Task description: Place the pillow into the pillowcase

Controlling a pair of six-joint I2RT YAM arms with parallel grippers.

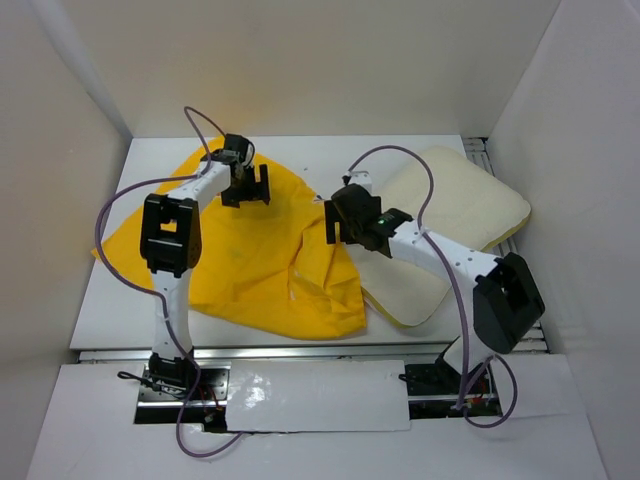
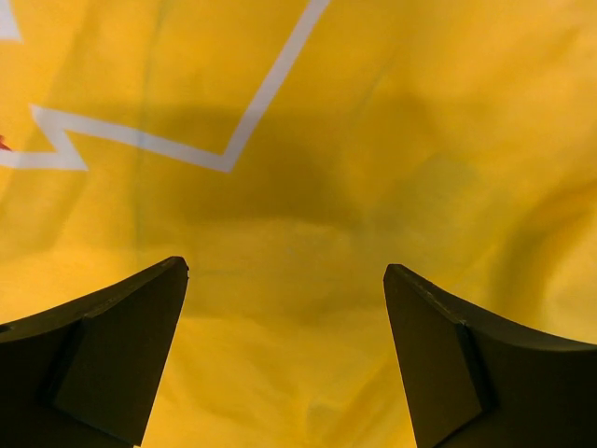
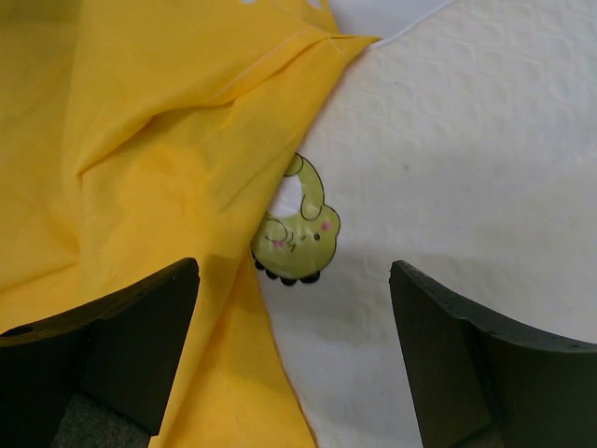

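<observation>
The yellow pillowcase (image 1: 270, 262) lies rumpled on the table's left and middle. The cream pillow (image 1: 462, 210) lies to its right, its left edge under the pillowcase's edge. My left gripper (image 1: 246, 187) is open over the pillowcase's far part; its wrist view shows yellow cloth (image 2: 298, 215) with a white printed line between the fingers. My right gripper (image 1: 345, 222) is open above the seam where the pillowcase (image 3: 140, 168) meets the pillow (image 3: 466, 149). A small green cartoon mark (image 3: 297, 231) on the pillow peeks out at the cloth's edge.
White walls enclose the table on the left, back and right. A metal rail (image 1: 300, 352) runs along the near edge. A glossy white sheet (image 1: 310, 395) lies between the arm bases.
</observation>
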